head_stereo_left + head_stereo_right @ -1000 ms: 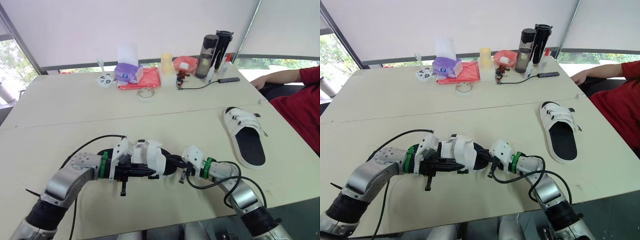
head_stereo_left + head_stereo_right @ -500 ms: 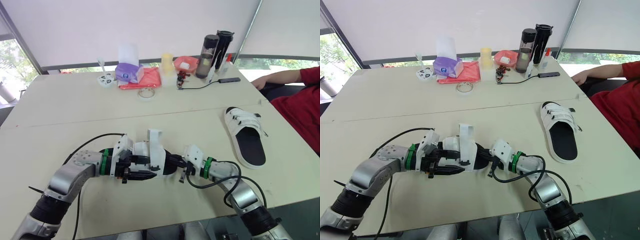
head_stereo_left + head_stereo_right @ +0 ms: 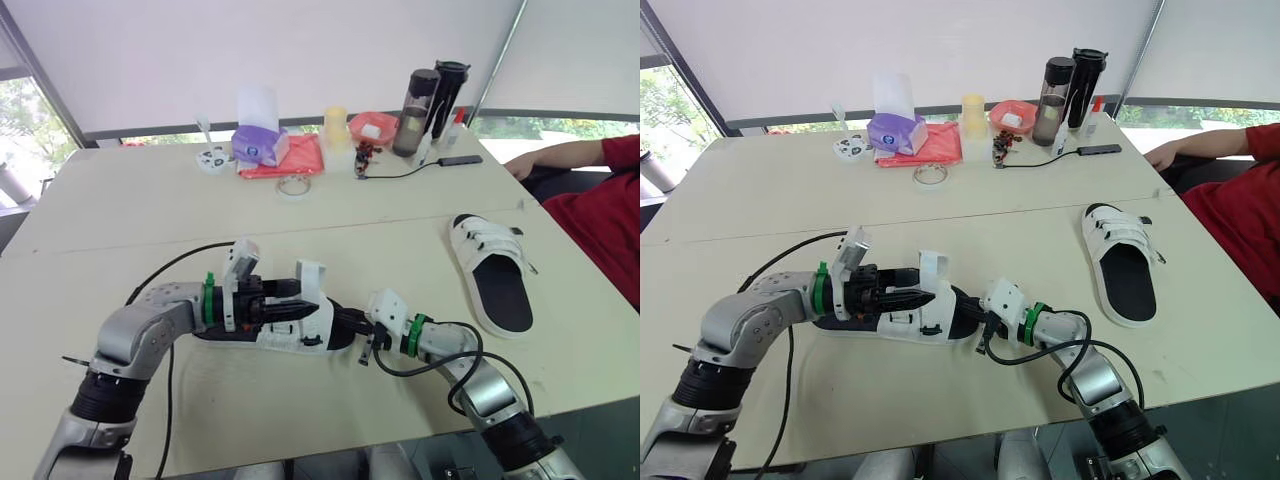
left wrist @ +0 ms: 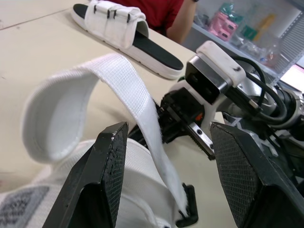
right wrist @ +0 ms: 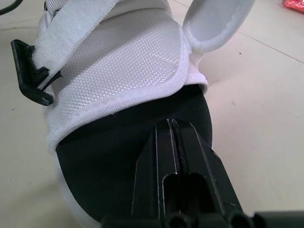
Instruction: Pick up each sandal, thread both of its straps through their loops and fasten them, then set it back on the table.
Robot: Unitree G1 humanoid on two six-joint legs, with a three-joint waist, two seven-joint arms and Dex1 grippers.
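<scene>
The sandal (image 3: 290,328) lies on the surface (image 3: 150,200), lower centre of frame. The left gripper (image 4: 168,130) has its fingers spread either side of the raised strap (image 4: 137,95). The right gripper (image 5: 172,126) has its fingers pressed together on the footbed (image 5: 95,180).

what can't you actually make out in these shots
Eye views: the left gripper covers part of the straps on the near sandal.
Far sandal: strap ends too small to judge fastened.
Person: cut off by the right edge.
Red bowl: contents too small to name.
</scene>
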